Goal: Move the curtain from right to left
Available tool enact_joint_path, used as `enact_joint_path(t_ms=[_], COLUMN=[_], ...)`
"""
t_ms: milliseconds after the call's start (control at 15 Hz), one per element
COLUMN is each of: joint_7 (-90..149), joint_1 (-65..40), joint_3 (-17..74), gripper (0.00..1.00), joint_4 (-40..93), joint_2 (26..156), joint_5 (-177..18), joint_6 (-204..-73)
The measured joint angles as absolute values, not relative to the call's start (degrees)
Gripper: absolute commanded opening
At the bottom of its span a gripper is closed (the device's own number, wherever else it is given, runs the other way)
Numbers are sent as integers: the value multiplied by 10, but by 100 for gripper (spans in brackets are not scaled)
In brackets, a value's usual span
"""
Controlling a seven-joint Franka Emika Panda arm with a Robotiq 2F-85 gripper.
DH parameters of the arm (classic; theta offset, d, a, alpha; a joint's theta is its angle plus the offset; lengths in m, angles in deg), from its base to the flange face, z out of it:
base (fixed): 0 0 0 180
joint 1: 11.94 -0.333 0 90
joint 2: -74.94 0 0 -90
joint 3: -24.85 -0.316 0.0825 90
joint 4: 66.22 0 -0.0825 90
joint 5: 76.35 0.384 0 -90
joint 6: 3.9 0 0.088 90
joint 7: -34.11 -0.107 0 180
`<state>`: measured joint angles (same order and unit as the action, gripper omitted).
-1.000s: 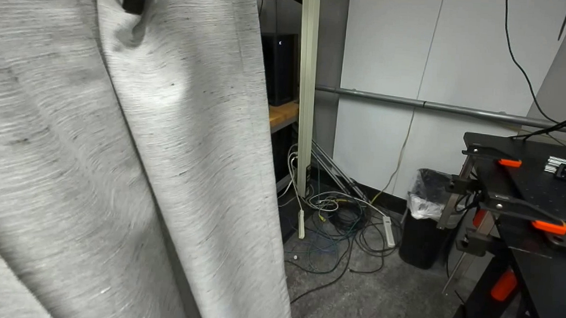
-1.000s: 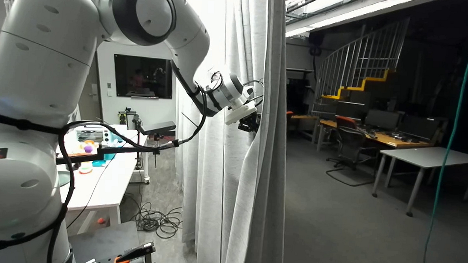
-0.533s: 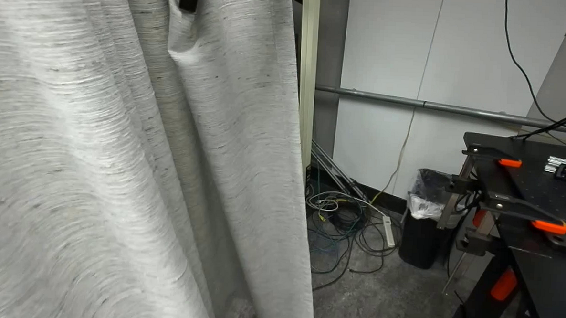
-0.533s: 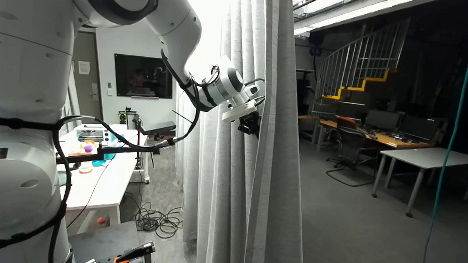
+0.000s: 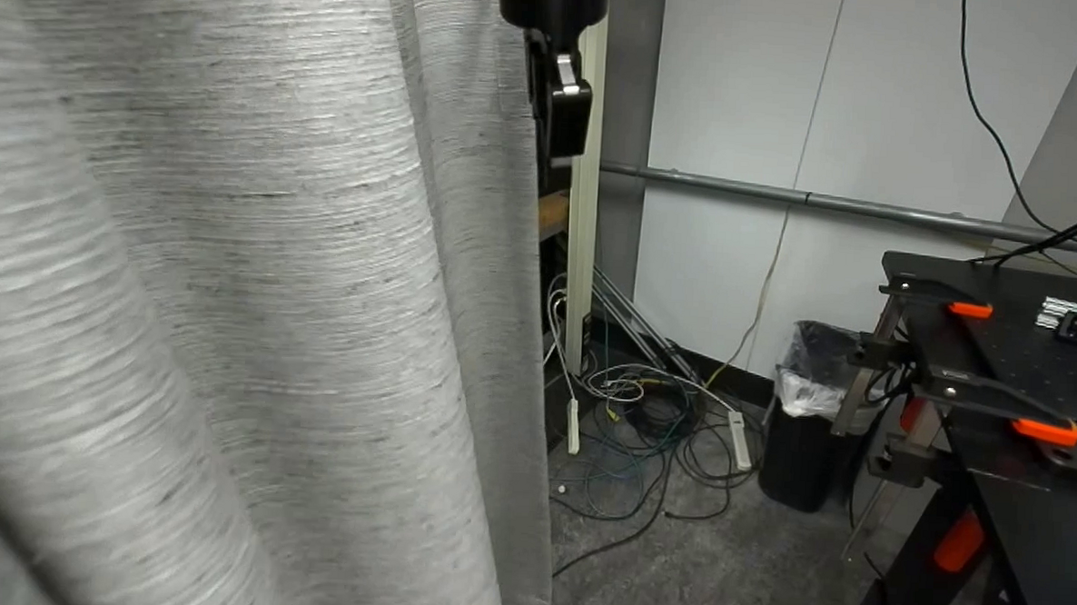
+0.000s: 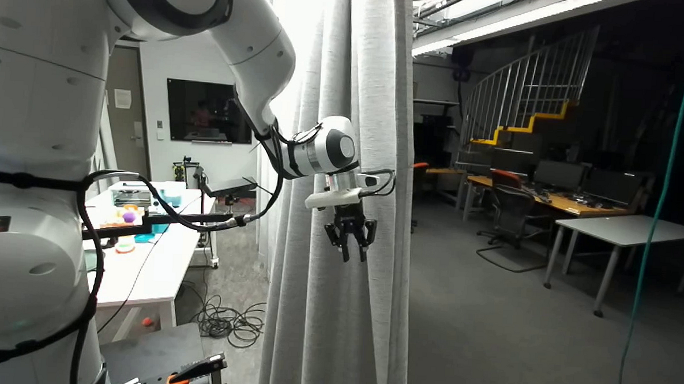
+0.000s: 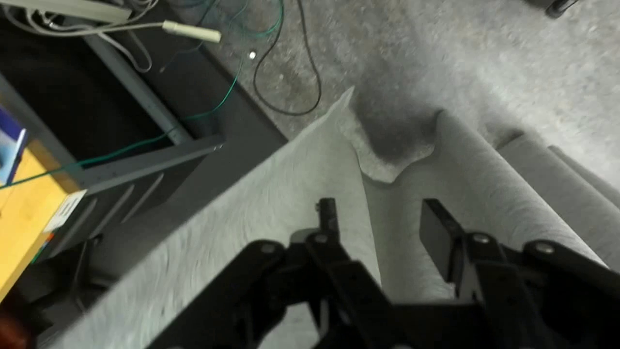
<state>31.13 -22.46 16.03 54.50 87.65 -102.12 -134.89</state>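
The curtain (image 6: 337, 307) is a very large light grey drape with deep vertical folds, hanging beside the arm in both exterior views. It fills the left half of an exterior view (image 5: 321, 284). In the wrist view, its folds (image 7: 271, 203) and lower hem show behind the jaws. My gripper (image 6: 355, 256) points down in front of the curtain near its free edge, jaws apart. It shows at the top beside the curtain's edge in an exterior view (image 5: 564, 140). In the wrist view, the gripper (image 7: 380, 213) is open with no cloth visibly pinched between its fingers.
A pale post (image 5: 582, 250) and a wooden shelf (image 7: 29, 218) stand just beyond the curtain's edge. Cables (image 5: 652, 407) lie on the floor by a black bin (image 5: 804, 460). A black table with clamps (image 5: 999, 377) is at right. A white table (image 6: 160, 265) stands behind the arm.
The gripper has come out of the curtain's fold and turned to point down in front of it. The curtain's edge shifted outward, then swung back, and the dent at the fingers is gone.
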Motion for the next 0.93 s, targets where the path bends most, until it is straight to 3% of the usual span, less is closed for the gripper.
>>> enact_joint_path(t_ms=[200,533,933], joint_7=[363,389,349], joint_1=[-215,-192,-161], joint_3=[161,176,219], gripper=[100,100,100], joint_4=[543,541,561], joint_2=[872,848,779], joint_5=[-932,-869,-869], joint_6=[-1266,-1159,-1145])
